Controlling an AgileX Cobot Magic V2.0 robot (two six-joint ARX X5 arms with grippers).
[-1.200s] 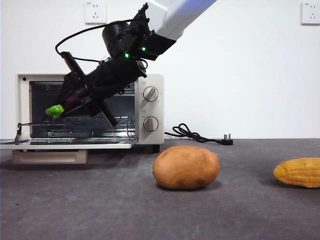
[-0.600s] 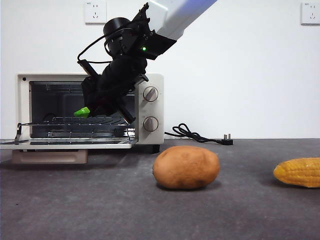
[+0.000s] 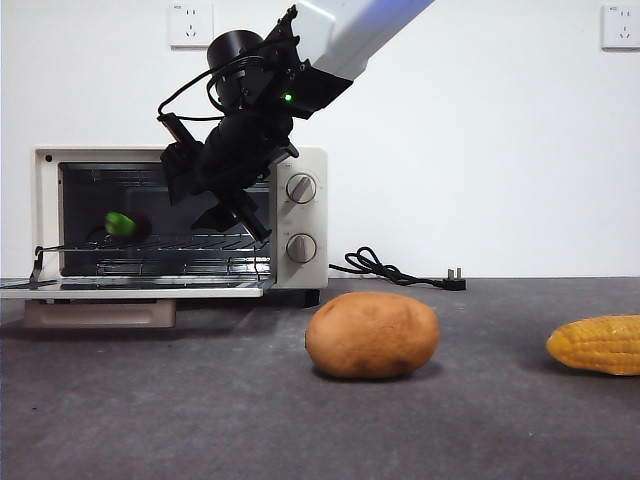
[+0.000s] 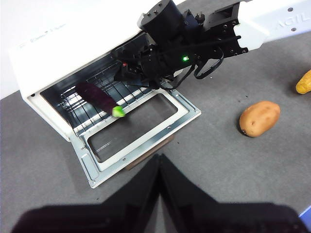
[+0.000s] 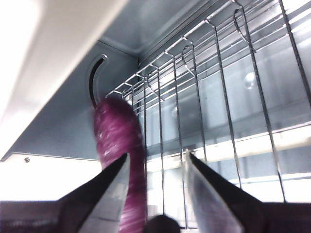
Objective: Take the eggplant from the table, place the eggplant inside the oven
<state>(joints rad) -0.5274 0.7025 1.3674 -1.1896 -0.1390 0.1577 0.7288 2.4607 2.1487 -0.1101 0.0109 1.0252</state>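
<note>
The purple eggplant [image 4: 95, 96] lies on the wire rack [image 5: 218, 97] inside the cream oven [image 3: 300, 160], whose door [image 4: 131, 128] hangs open. Its green cap [image 3: 120, 224] shows blurred in the front view and points towards the door opening. My right gripper [image 3: 198, 192] hovers at the oven mouth, open, with nothing held. In the right wrist view the eggplant [image 5: 115, 141] lies just beyond the spread jaws of that gripper [image 5: 155, 194]. The left gripper [image 4: 159, 162] is shut and stays high above the table [image 3: 200, 420], in front of the oven door.
A brown potato [image 3: 372, 335] sits on the table in front of the oven's right side. A yellow corn cob [image 3: 597, 344] lies at the far right edge. A black cable with a plug [image 3: 385, 268] rests by the wall behind them.
The right gripper pulled back to the right from deep in the oven and opened. The eggplant left its jaws and now rests on the rack, farther left.
</note>
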